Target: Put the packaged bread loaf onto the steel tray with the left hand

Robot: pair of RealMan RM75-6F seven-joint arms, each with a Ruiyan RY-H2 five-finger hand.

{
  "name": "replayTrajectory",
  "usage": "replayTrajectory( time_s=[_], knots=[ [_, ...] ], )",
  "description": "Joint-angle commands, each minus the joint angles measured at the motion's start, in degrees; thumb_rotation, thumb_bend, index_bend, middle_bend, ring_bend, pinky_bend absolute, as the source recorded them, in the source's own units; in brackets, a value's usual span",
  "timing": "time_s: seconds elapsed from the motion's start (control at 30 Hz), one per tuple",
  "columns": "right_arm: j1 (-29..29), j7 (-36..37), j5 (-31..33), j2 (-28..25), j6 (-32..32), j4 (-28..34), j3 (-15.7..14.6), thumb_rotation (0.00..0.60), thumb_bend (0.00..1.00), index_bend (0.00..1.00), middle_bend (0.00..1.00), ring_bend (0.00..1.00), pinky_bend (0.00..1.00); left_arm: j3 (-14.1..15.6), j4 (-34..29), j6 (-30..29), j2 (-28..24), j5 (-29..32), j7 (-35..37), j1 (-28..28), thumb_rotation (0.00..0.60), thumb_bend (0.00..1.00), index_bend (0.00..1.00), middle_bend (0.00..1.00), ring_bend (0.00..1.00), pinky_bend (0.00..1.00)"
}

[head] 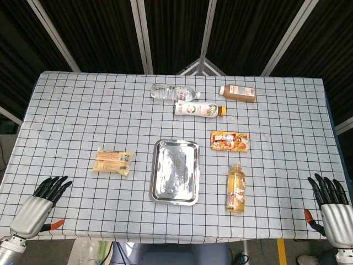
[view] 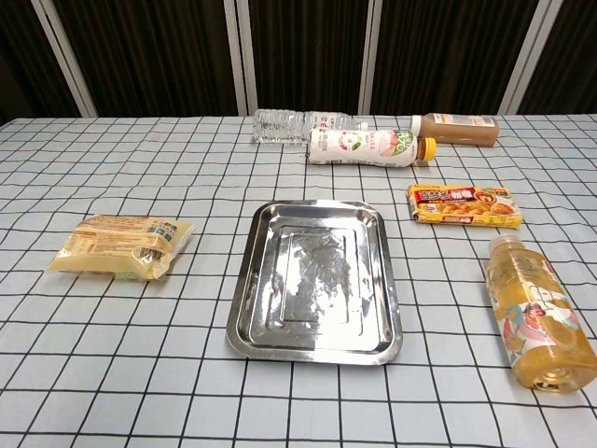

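Observation:
The packaged bread loaf (head: 112, 162) (view: 121, 247), yellow in clear wrap, lies flat on the checked cloth to the left of the steel tray (head: 175, 171) (view: 314, 280). The tray holds nothing. My left hand (head: 38, 207) hovers at the table's front left corner, fingers apart and holding nothing, well short of the loaf. My right hand (head: 333, 207) hovers at the front right corner, also with its fingers apart and nothing in it. Neither hand shows in the chest view.
A yellow juice bottle (head: 236, 189) (view: 539, 313) lies right of the tray. An orange snack pack (head: 229, 141) (view: 464, 204) lies beyond it. At the back lie a clear water bottle (head: 174, 92), a white drink bottle (head: 198, 109) (view: 371, 146) and a brown bottle (head: 238, 92) (view: 459, 128).

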State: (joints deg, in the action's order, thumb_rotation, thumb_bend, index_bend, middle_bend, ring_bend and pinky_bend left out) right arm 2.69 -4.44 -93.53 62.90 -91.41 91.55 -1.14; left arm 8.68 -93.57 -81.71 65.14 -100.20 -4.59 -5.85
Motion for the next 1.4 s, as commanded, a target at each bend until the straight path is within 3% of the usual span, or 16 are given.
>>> replayTrajectory(
  time_s=[0.03,0.23,0.3,0.43,0.57,0.67,0.87,0.97,1.07,1.27,1.4],
  knots=[
    [0.1,-0.4,0.0,0.1,-0.2,0.0,0.1,0.6,0.41,0.0,0.0,0.0,0.0,-0.1,0.2,0.5,0.3,0.3,-0.2,-0.2,0.6,0.07,0.0,0.0,0.0,0.07],
    [0.5,-1.8,0.1,0.5,-1.3,0.1,0.5,0.6,0.41,0.0,0.0,0.0,0.0,-1.9,0.3,0.7,2.3,2.3,-2.3,-0.3,0.6,0.08,0.0,0.01,0.01,0.11],
    [0.2,-0.6,0.5,0.1,-0.5,0.0,0.5,0.6,0.41,0.0,0.0,0.0,0.0,-4.0,1.0,1.8,4.5,3.3,-4.6,-1.7,0.6,0.13,0.0,0.04,0.05,0.17],
    [-0.5,-1.6,2.2,-0.1,1.3,0.0,1.1,0.6,0.41,0.0,0.0,0.0,0.0,-10.1,4.4,5.7,11.0,7.6,-9.8,-6.0,0.6,0.14,0.0,0.06,0.08,0.19],
    [-1.0,-0.4,3.3,-0.9,2.4,0.6,1.6,0.6,0.41,0.0,0.0,0.0,0.0,-16.9,8.1,17.5,18.6,17.5,-16.0,-14.2,0.6,0.14,0.0,0.05,0.08,0.19],
    [-1.2,0.3,4.2,-1.4,3.0,0.7,2.0,0.6,0.41,0.0,0.0,0.0,0.0,-19.0,10.3,20.4,22.4,22.0,-19.5,-17.0,0.6,0.14,0.0,0.05,0.08,0.18],
    [-1.6,1.0,5.6,-1.9,3.9,0.8,2.5,0.6,0.41,0.0,0.0,0.0,0.0,-20.2,13.5,23.9,27.0,27.1,-22.7,-20.8,0.6,0.16,0.0,0.07,0.08,0.15],
    [-1.8,0.8,6.1,-1.9,4.4,0.8,2.6,0.6,0.41,0.0,0.0,0.0,0.0,-20.5,14.1,23.3,28.1,27.7,-23.2,-21.5,0.6,0.19,0.0,0.14,0.12,0.15],
    [-1.9,0.6,6.5,-1.8,4.7,0.9,2.7,0.6,0.41,0.0,0.0,0.0,0.0,-20.3,14.2,22.9,28.6,28.0,-23.3,-22.2,0.6,0.23,0.02,0.24,0.23,0.23],
    [-2.1,-0.1,6.8,-1.6,4.9,1.0,2.8,0.6,0.41,0.0,0.0,0.0,0.0,-19.8,13.3,21.2,28.3,27.4,-21.9,-22.5,0.6,0.32,0.2,0.48,0.45,0.41],
    [-2.1,-0.4,7.0,-1.5,5.1,1.1,2.8,0.6,0.41,0.0,0.0,0.0,0.0,-19.7,13.5,21.1,27.8,28.5,-21.6,-22.7,0.6,0.32,0.22,0.5,0.48,0.44]
  ],
)
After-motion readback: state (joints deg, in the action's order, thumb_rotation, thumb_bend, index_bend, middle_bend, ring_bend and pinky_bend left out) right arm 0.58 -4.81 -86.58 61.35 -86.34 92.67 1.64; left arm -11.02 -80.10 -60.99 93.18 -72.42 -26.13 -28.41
